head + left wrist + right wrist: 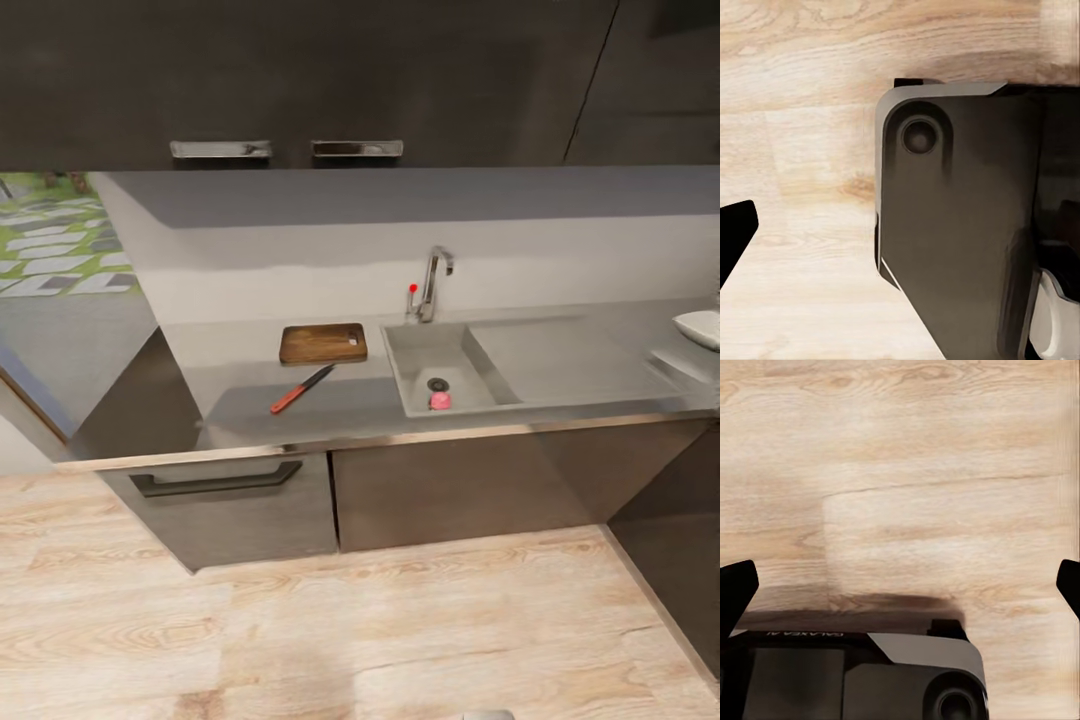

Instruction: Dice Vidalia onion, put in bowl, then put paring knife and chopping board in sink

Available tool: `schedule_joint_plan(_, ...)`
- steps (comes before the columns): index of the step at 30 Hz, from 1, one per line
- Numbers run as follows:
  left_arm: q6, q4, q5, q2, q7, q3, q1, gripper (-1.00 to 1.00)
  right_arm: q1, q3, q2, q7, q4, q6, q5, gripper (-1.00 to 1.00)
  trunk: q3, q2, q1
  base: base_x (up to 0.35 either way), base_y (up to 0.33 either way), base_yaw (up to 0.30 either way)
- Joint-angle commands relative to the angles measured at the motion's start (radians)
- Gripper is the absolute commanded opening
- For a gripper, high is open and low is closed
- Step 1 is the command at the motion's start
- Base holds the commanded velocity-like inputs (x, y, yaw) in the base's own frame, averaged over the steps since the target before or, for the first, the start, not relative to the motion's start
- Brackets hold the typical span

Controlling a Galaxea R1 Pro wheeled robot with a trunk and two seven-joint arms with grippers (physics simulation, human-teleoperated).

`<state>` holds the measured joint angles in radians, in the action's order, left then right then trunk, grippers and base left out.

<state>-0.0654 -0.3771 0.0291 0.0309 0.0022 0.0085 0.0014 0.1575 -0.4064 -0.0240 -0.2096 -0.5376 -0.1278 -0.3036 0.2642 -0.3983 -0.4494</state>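
The Vidalia onion [439,401], a small pink lump, lies in the sink [410,362] beside the round drain. Left of the sink, the brown chopping board [322,343] rests on the grey countertop [250,405]. The paring knife [300,390], red-handled with a dark blade, lies just in front of the board. The white bowl [700,328] sits at the counter's far right, partly cut off by the picture's edge. My right gripper [900,589] is open over the wooden floor, holding nothing. My left gripper [900,240] also points at the floor, with one fingertip [735,240] visible far to the side.
A chrome tap [432,280] with a red knob [411,289] stands behind the basin, and a flat drainboard [550,360] lies to its right. Dark wall cabinets [300,80] hang above. Wooden floor [350,620] separates me from the counter. My own base [960,225] appears under the left arm.
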Motion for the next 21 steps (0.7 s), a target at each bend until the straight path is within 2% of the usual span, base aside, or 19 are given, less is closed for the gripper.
schedule_joint_plan(1, -0.002, -0.001, 0.003, 0.000, 0.000, 0.001, 0.000, 1.00, 0.001, -0.008, 0.001, -0.007, 0.001, -0.005, -0.011, 1.00, 0.000, -0.002, -0.001, 0.000, -0.296, 0.000)
schedule_joint_plan(21, -0.001, 0.000, 0.003, 0.000, 0.001, 0.001, 0.000, 1.00, 0.002, -0.011, -0.001, -0.005, 0.002, -0.006, -0.011, 1.00, -0.031, -0.002, -0.001, 0.000, -0.304, 0.000)
